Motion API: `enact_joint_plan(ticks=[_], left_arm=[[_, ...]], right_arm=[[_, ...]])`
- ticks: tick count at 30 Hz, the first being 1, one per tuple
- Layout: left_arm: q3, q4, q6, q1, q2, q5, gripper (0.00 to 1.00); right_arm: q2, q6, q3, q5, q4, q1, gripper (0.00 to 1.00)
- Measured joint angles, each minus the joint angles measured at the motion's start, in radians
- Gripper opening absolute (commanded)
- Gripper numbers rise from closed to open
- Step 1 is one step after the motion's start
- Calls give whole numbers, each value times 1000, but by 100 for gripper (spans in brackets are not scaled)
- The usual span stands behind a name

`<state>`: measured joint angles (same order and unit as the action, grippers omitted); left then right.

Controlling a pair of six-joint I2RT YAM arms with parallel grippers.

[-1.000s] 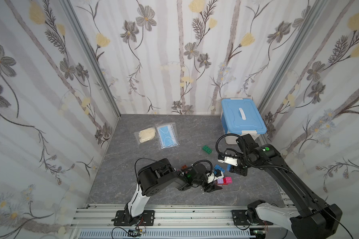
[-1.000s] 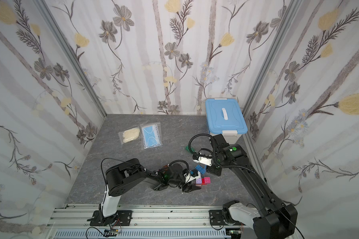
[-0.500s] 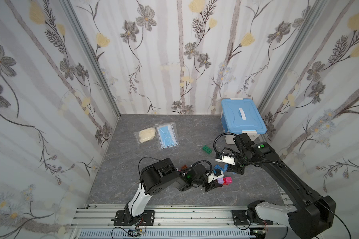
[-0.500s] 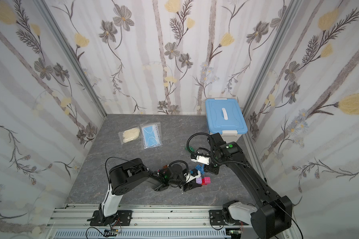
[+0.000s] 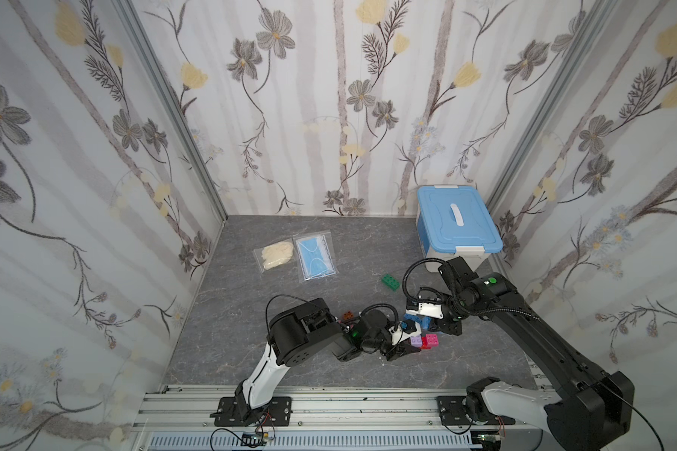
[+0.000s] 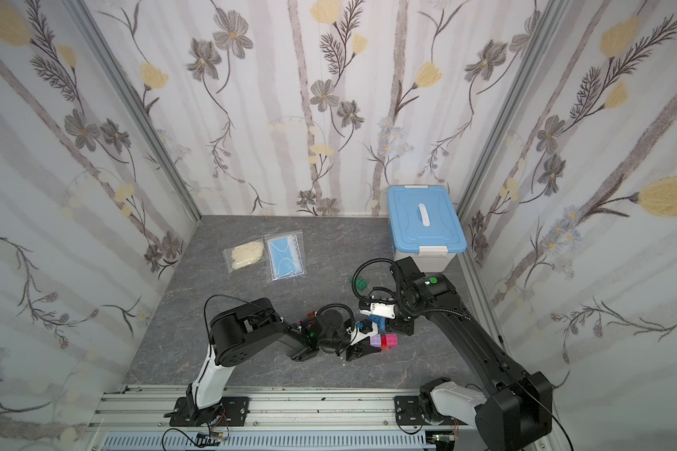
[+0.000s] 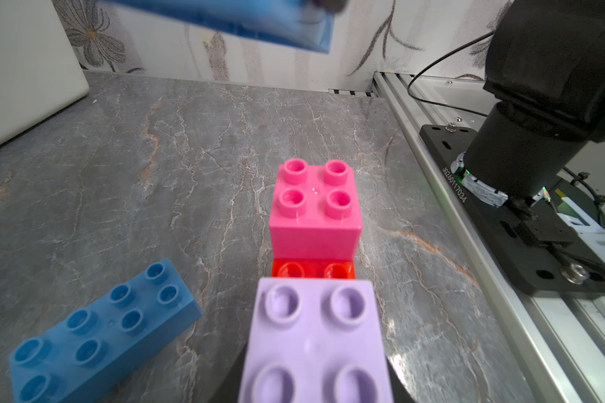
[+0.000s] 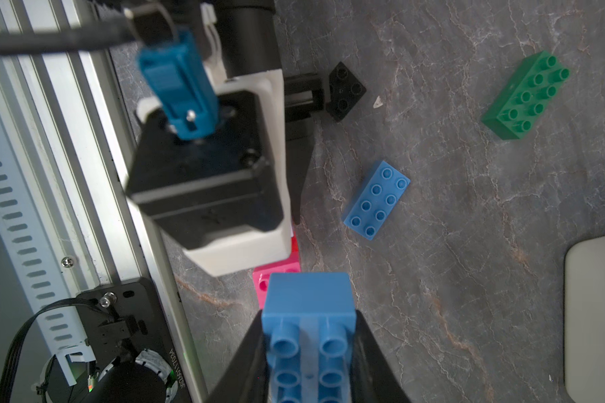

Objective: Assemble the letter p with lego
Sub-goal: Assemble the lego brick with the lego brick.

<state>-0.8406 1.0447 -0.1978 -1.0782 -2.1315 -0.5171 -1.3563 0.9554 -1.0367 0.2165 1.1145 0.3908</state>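
Red brick (image 7: 313, 271) mostly hidden beneath lavender brick (image 7: 315, 342).

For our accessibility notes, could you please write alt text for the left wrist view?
A lavender square brick fills the foreground between the fingers of the left gripper; a red brick shows between it and a pink square brick on the grey marbled table. A long blue brick lies loose beside them, and a blurred blue brick hangs above.

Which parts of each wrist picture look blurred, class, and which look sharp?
Left wrist view: the near lavender brick is soft, the pink brick sharp. Right wrist view: the blue plug and black housing blur, the green brick is crisp.
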Motion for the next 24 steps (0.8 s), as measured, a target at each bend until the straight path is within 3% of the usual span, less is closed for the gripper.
enact_joint_plan(ticks=[24], left_arm=[[-31,-1,-42,6,-29,-7,20]], right_arm=[[-108,19,16,-75,-13,117,0]])
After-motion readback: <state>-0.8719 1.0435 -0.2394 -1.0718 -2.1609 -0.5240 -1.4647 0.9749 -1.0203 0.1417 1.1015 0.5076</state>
